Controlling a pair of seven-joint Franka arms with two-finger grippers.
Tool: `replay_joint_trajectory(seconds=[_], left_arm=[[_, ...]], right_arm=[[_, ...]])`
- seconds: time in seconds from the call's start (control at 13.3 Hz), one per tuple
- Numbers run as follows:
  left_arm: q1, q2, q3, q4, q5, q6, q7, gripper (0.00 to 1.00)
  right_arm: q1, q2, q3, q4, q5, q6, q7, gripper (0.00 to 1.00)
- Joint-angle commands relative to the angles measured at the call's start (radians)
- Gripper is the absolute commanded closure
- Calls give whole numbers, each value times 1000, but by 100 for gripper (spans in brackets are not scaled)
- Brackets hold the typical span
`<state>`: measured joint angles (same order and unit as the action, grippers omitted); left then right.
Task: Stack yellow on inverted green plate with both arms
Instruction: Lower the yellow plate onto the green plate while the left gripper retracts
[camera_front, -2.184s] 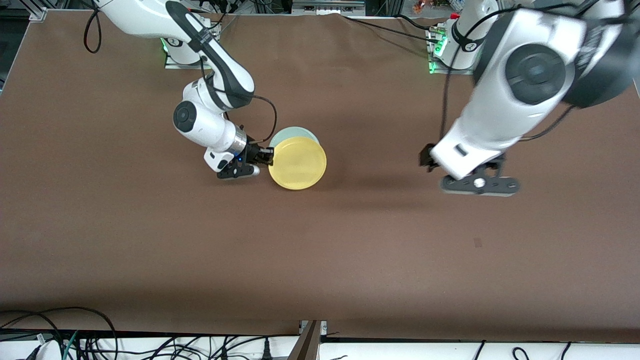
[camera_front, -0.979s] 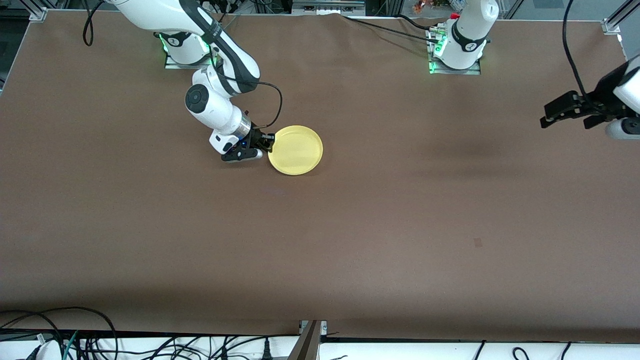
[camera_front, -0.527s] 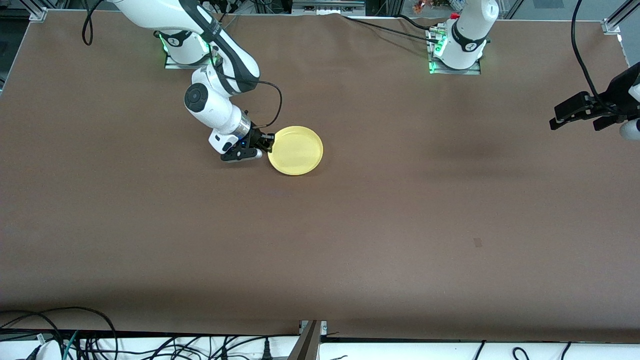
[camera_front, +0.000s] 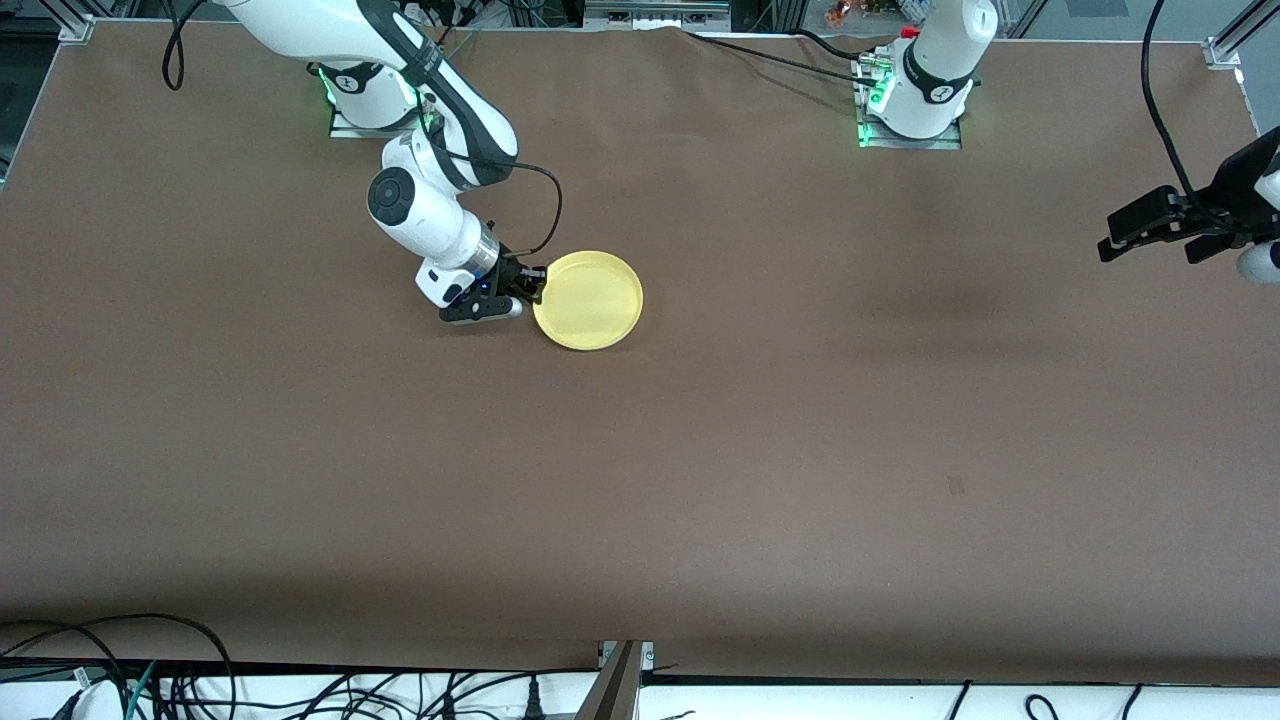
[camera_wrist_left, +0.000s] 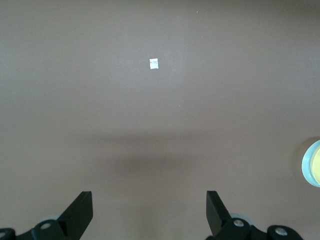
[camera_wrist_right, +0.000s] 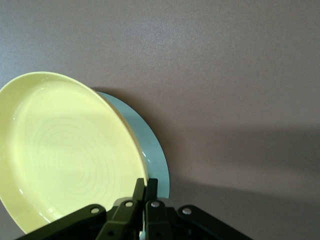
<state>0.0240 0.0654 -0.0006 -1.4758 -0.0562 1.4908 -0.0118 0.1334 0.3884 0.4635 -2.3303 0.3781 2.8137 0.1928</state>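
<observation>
The yellow plate (camera_front: 588, 300) sat rim up and held nothing; its pale inside showed only faint rings in the right wrist view (camera_wrist_right: 65, 150). It lay over the green plate (camera_wrist_right: 150, 150), which was almost wholly covered in the front view and showed in the right wrist view only as a thin mint crescent under the yellow rim; whether the two were fully touching could not be told. In the left wrist view a sliver of the green plate (camera_wrist_left: 306, 162) showed beside a sliver of the yellow one. The stack stood toward the right arm's end of the table, a little nearer the front camera than that arm's base. The right gripper (camera_front: 532, 290) was low at the edge of the stack, its fingers (camera_wrist_right: 145, 192) pressed together on the rim of the yellow plate. The left gripper (camera_front: 1165, 232) hung in the air over the left arm's end of the table, well apart from the plates, with its fingers (camera_wrist_left: 82, 212) spread wide and nothing between them. The table (camera_front: 760, 450) was covered in a plain brown cloth, with a small pale mark (camera_wrist_left: 154, 64) on it. Both arm bases glowed green along the edge farthest from the front camera, and black cables (camera_front: 200, 690) lay tangled along the edge nearest it.
</observation>
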Motion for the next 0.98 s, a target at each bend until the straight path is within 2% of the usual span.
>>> replay_joint_trajectory(seconds=[0.0,0.83,0.9], left_arm=[[2,39,-6,25,48,15,16,0],[8,54,-2,25,53,77,9,0],[7,54,-2,25,53,77,9,0]], right_arm=[[3,-25,-3,-27,19,-6,2,100],[5,-46,-3,-24,18,-68,5,100],[3,-45,-5,-18,19,-69,5,81]])
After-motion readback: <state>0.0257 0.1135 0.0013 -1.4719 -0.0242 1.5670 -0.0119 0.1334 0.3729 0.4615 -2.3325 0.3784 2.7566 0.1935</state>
